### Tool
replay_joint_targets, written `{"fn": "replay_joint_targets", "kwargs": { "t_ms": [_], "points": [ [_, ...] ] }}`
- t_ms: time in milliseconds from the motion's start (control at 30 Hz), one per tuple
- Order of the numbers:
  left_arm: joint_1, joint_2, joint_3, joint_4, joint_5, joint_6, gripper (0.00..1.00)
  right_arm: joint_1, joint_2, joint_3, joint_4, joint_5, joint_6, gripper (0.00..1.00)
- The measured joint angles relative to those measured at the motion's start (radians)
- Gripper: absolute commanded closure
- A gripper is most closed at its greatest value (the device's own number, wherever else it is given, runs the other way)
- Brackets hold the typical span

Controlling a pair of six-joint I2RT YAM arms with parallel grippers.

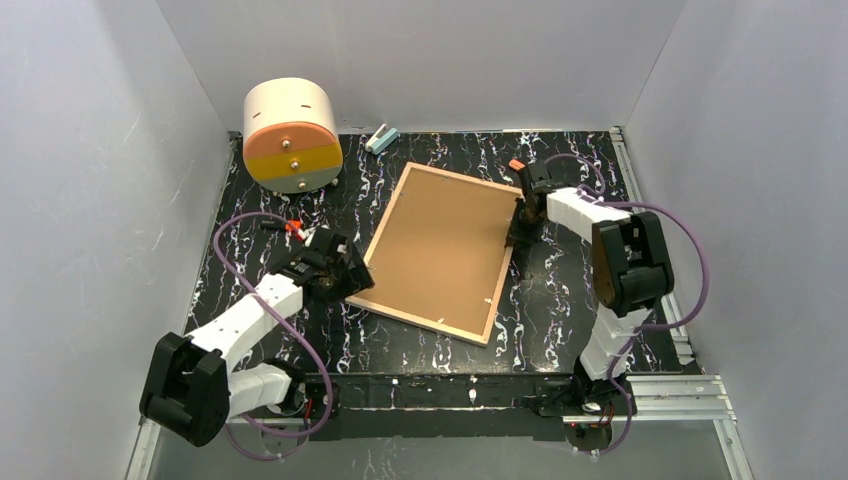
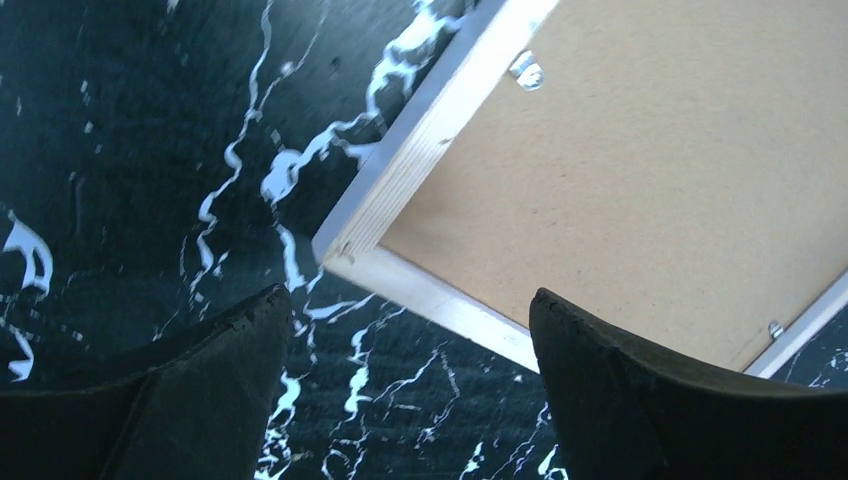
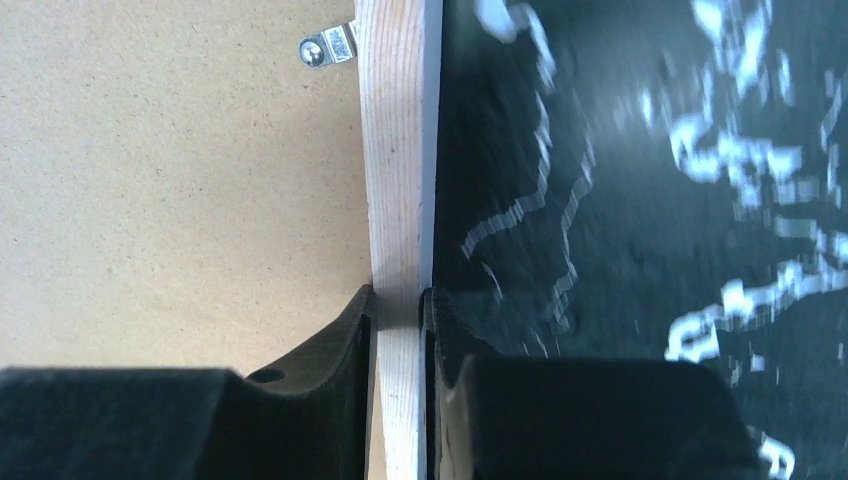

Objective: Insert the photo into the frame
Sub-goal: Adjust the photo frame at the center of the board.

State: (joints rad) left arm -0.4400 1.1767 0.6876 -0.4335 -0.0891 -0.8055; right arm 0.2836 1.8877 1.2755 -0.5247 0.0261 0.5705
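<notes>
On the table [image 1: 560, 290], back-up wood-rimmed frame [image 1: 440, 245]

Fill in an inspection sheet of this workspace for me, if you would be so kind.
Surface: black marbled table.
Job's things: frame lies face down, brown backing board uppermost; no photo seen.
Clutter: round cream and orange box at the far left; small pale blue item beyond the frame, too small to identify.
Grippers: left gripper open, by the frame's near left corner; right gripper pinched on the frame's right rim.
Cables: purple cables loop off both arms, off the frame.
Surroundings: white walls on three sides; metal rail at the near right.
</notes>
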Motion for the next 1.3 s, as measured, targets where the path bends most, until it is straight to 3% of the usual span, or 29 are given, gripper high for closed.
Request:
{"fn": "replay_joint_targets", "kwargs": {
  "t_ms": [333, 567, 767, 1033, 1300],
  "points": [
    [0.001, -0.106, -0.183, 0.024, 0.068, -0.141, 0.15, 0.062, -0.314, -0.372, -0.043, -0.027, 0.270, 0.95],
    [0.010, -0.065, -0.206, 0.168, 0.128, -0.168, 0.42, 0.090, -0.511, -0.569, -0.052, -0.097, 0.420, 0.93],
    [0.033, 0.166, -0.057, 0.205, 0.108, -0.087, 0.54, 0.079, -0.539, -0.599, -0.016, -0.115, 0.422, 0.92],
    [0.073, 0.455, 0.223, 0.187, 0.031, 0.055, 0.56, 0.065, -0.490, -0.592, 0.091, -0.195, 0.373, 0.90],
    [0.081, 0.495, 0.266, 0.190, 0.017, 0.104, 0.47, 0.067, -0.478, -0.584, 0.101, -0.198, 0.361, 0.90]
  ]
}}
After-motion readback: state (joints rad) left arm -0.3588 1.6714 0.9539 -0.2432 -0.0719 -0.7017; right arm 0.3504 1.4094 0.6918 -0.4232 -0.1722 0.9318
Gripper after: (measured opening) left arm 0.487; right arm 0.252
